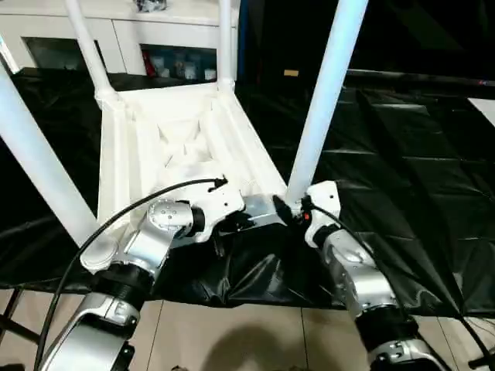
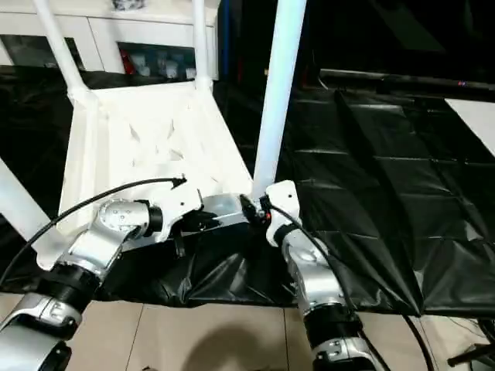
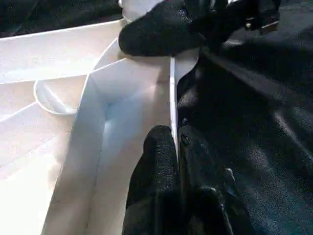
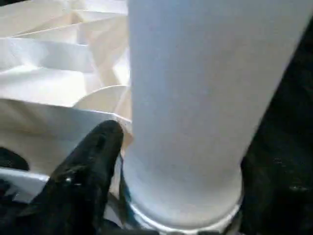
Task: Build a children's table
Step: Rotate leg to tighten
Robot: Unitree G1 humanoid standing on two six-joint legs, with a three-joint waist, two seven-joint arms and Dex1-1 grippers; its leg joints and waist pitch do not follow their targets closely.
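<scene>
I have the children's table (image 1: pixel 182 143) upside down on the big black-draped table (image 1: pixel 402 178), ribbed underside facing up, sitting at the near edge toward the left. All four legs stand in their corner sockets: two far legs (image 1: pixel 87 46) rise toward the cabinet, one near leg (image 1: pixel 35 166) slants up at the left, and the near right leg (image 1: pixel 325 93) stands tall just ahead of my right wrist.

My left gripper (image 3: pixel 177 147) is on the tabletop's near rim (image 3: pixel 172 98). In the left wrist view I see its two black fingers (image 3: pixel 156 161) pinched tight on that thin white wall, one on each side. The left forearm (image 1: pixel 147 239) comes in from the lower left, cable looping over it.

My right gripper (image 1: pixel 288 207) is at the near right corner, by the base of that leg. In the right wrist view one black finger (image 4: pixel 88 166) lies against the socket beside the leg's foot (image 4: pixel 183 196); I cannot tell from this whether the fingers are closed on the leg or standing apart around it.

Behind the black table stands a white cabinet (image 1: pixel 147 39) with glass doors. Below the near edge I see pale floor tiles (image 1: pixel 247 340).
</scene>
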